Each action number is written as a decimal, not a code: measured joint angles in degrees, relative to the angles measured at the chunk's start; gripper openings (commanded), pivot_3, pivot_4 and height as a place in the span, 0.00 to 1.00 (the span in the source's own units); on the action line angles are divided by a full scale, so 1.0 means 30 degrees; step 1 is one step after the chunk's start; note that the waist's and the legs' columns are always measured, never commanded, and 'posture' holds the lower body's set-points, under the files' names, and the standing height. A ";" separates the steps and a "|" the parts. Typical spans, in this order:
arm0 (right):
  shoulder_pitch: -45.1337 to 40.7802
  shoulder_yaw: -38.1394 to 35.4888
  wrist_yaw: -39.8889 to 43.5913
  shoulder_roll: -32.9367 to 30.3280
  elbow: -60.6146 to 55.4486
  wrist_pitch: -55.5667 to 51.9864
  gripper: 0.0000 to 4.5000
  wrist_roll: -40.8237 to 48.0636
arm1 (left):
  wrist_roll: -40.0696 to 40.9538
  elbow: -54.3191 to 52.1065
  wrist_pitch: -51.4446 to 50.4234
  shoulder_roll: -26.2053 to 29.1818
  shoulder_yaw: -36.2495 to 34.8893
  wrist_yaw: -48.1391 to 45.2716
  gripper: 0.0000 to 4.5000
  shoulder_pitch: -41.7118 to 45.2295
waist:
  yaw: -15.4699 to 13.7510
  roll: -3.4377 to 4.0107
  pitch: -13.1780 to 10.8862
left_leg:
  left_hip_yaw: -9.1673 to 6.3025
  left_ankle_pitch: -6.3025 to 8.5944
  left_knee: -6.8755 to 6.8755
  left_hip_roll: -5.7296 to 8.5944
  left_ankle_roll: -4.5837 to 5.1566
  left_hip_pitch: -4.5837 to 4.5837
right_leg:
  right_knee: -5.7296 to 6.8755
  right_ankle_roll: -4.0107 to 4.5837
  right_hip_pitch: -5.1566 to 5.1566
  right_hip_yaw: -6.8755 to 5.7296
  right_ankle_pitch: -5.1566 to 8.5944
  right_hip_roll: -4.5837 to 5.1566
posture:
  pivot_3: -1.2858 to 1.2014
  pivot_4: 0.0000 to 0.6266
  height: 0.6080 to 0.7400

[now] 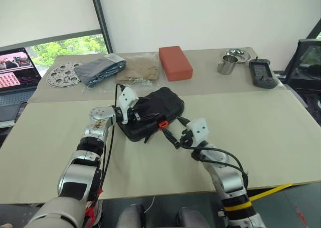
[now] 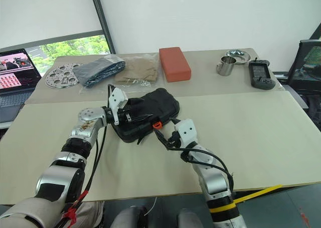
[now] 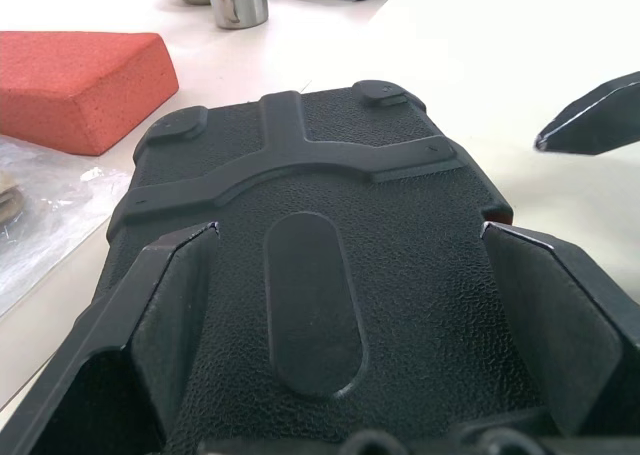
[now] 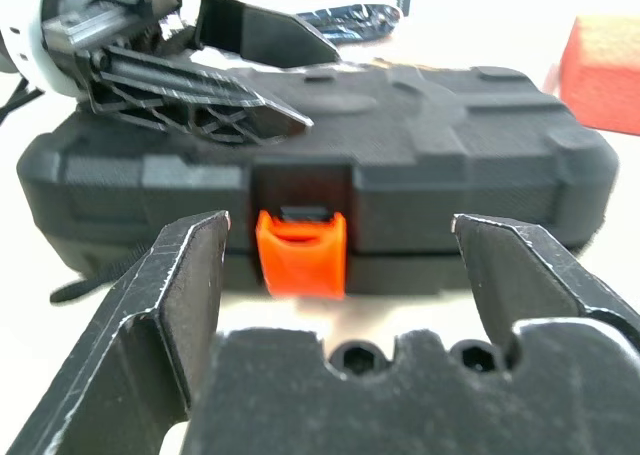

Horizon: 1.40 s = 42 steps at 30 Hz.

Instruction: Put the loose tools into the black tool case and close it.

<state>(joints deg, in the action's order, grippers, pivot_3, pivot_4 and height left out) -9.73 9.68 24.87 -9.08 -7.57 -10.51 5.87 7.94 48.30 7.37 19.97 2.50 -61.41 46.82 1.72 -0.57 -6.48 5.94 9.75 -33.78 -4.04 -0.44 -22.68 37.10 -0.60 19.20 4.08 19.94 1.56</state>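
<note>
A: How did the jaws stand?

B: The left gripper (image 1: 136,109) had its jaws spread wide, one finger along each side of the lid of the black moulded plastic tool case (image 1: 155,107), resting on or just over it; I judged it was steadying the case. The right gripper (image 1: 175,134) faced the case's front edge with its jaws parted and nothing between them, the small orange latch (image 4: 301,251) straight ahead of them but apart. That looked like a hand placed to work the latch or just clear of it.

A: And the case itself?

B: It lay shut on the pale surface (image 1: 271,133), about the middle, lid down on the base, with a textured skin, a raised cross rib and an oval dimple on top. I saw no loose tools beside it. Whether the latch was fully snapped, I couldn't tell.

A: Farther out?

B: At twelve o'clock from the case sat a red-orange brick-like block (image 1: 175,62); toward two o'clock, a steel cup (image 1: 228,64).
</note>
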 measured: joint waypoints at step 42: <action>-0.2432 0.1021 -0.0038 0.1040 0.3856 -0.0645 0.01 -0.1501 | -0.0008 -0.0341 0.0063 0.0223 -0.0032 0.0085 1.00 -0.0282 | 0.0258 -0.0004 0.0001 | -0.0013 0.0001 0.0003 -0.0003 0.0002 -0.0004 | 0.0001 0.0000 0.0007 -0.0001 0.0000 -0.0004 | 0.52 0.24 1.00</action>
<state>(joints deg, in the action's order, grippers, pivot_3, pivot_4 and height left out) -17.02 12.75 24.76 -5.96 3.99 -12.44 1.37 7.91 47.28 7.56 20.64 2.40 -61.16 45.98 2.50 -0.58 -6.48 5.91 9.75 -33.77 -4.05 -0.44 -22.69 37.10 -0.60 19.22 4.08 19.94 1.54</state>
